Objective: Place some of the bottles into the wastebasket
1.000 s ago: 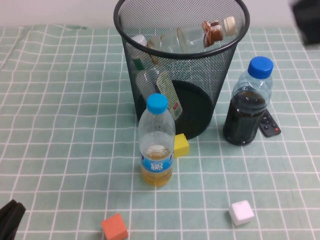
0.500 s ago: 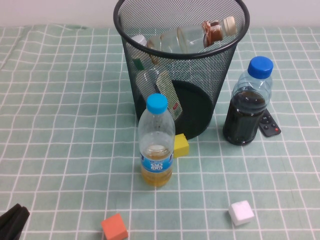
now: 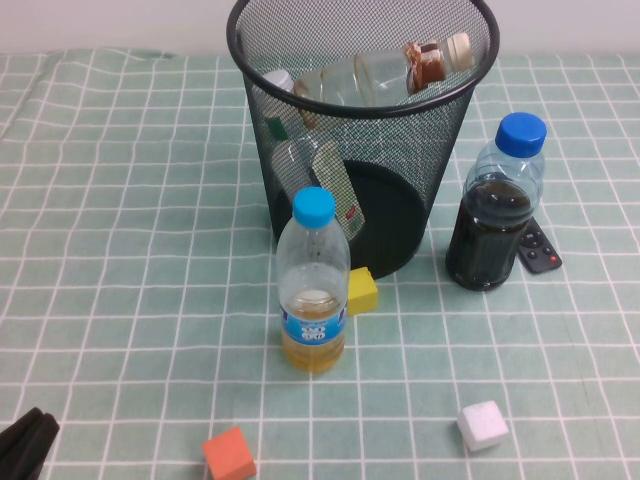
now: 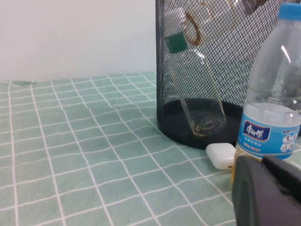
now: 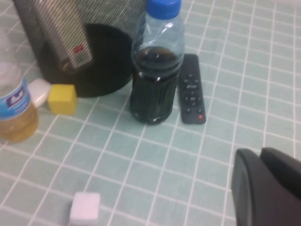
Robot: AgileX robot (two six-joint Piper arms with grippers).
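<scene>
High view shows us both bottles already inside the wastebasket (image 3: pixel 300 160): the beige-capped bottle (image 3: pixel 385 72) lies tilted across the top, its cap near the far right rim, and the white-capped bottle (image 3: pixel 305 160) stands slanted below it, its base down on the solid black floor. In the left wrist view we see that same white-capped bottle through the mesh, green neck band up.

What has just changed is small. A second ago a dark shape, probably the right arm, sat at the top right corner of the high view; half a second ago it had gone, and it is absent now. The left gripper (image 3: pixel 22 445) has crept slightly rightward along the bottom left corner and has held there since. Nothing on the cloth has shifted.

We read this as both arms drawn back after the drops, so the task looks finished or very nearly so.

The left gripper sits low at the near left edge and holds nothing. The right gripper (image 5: pixel 268 188) hangs over the cloth on the near right side of the dark-liquid bottle (image 3: pixel 495 205) and the remote (image 3: pixel 538 250), also empty. For either one, we cannot tell how wide the fingers stand.

The yellow-liquid bottle (image 3: pixel 313 285) stands upright in front of the wastebasket, beside the yellow cube (image 3: pixel 361 290).
</scene>
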